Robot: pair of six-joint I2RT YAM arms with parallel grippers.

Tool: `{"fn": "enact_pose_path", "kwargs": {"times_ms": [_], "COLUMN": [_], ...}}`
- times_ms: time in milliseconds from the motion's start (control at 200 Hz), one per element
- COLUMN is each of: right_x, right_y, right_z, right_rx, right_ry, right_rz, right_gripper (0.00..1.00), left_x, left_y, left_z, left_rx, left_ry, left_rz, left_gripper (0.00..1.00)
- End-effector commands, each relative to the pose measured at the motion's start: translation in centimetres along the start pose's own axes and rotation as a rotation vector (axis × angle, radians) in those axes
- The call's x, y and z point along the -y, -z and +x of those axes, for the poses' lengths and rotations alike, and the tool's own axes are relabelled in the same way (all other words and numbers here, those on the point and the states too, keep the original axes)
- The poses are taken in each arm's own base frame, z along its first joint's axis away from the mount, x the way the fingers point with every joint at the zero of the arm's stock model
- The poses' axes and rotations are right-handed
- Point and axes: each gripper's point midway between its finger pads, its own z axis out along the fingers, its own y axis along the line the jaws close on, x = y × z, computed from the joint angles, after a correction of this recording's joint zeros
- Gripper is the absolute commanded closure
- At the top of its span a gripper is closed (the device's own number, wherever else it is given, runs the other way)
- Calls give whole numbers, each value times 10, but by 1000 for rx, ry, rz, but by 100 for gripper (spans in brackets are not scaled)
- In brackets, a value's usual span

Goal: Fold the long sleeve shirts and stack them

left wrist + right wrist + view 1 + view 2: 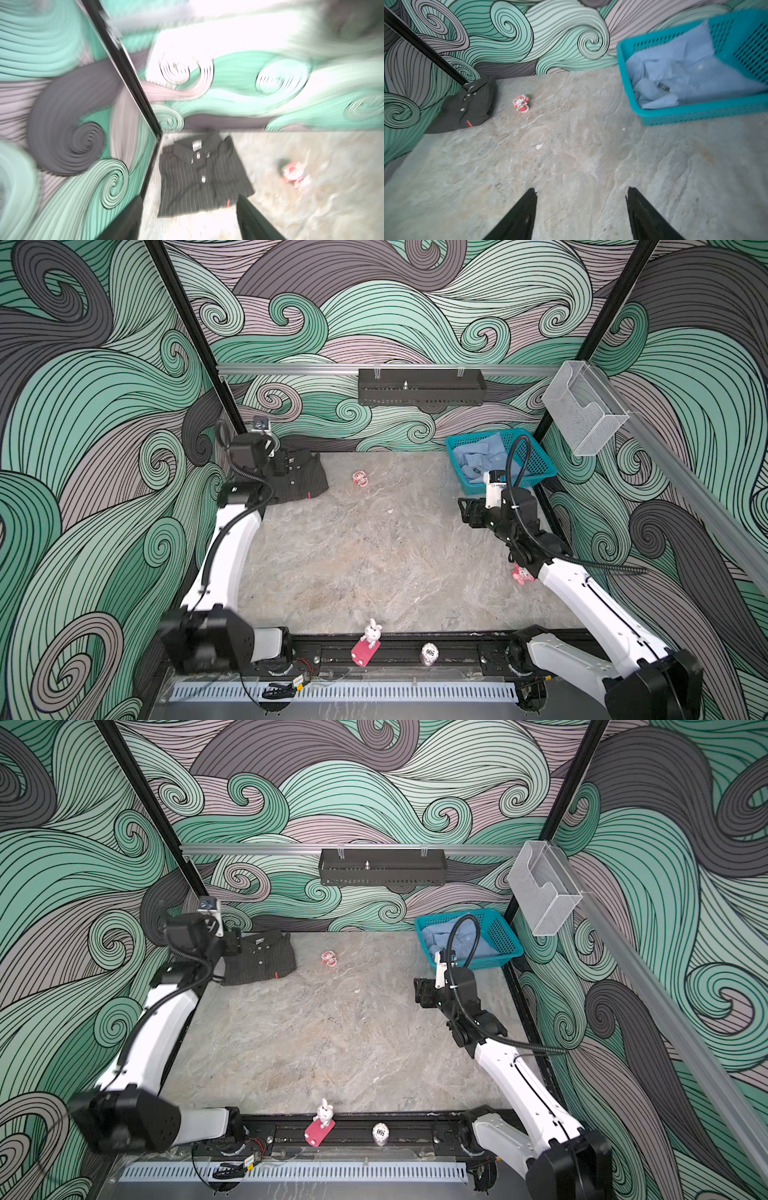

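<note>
The dark charcoal pinstriped shirt (301,481) (264,963) lies folded in the back left corner of the table, collar toward the wall, with a red tag at its hem. My left gripper (283,462) (235,942) (189,197) hovers over its left side, open and empty; the blurred left wrist view shows the shirt (199,178) between the spread fingers. The light blue shirt (478,456) (446,940) (685,72) lies crumpled in the teal basket. My right gripper (467,510) (422,990) (581,188) hangs open over bare table in front of the basket, holding nothing.
The teal mesh basket (538,466) (695,113) stands at the back right. A small red and white figurine (360,479) (520,103) sits right of the dark shirt. A rabbit figure (369,641) and a round token (429,653) stand on the front rail. A pink toy (521,574) lies beside the right arm.
</note>
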Motion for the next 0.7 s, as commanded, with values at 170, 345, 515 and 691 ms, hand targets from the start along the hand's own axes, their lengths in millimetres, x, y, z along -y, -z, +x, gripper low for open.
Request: {"fn": "enact_pose_path", "kwargs": {"times_ms": [170,345,515,691], "right_x": [61,92,115,133], "right_y": [25,15,-2,-23], "right_z": [3,36,62,81], "right_rx": [273,259,217,212], "right_ry": [239,200,141,102], "right_rz": [330,423,438,439], "right_gripper": [11,0,0,0], "left_x": [-3,-6,-13,-18], "left_y": [26,21,20,22], "left_z": [108,173,222,236], "left_rx": [-19,-133,-170,-144], "left_ry": [198,390,431,399], "left_rz": [-55,-135,-230,-274], "left_gripper": [16,15,1,1]}}
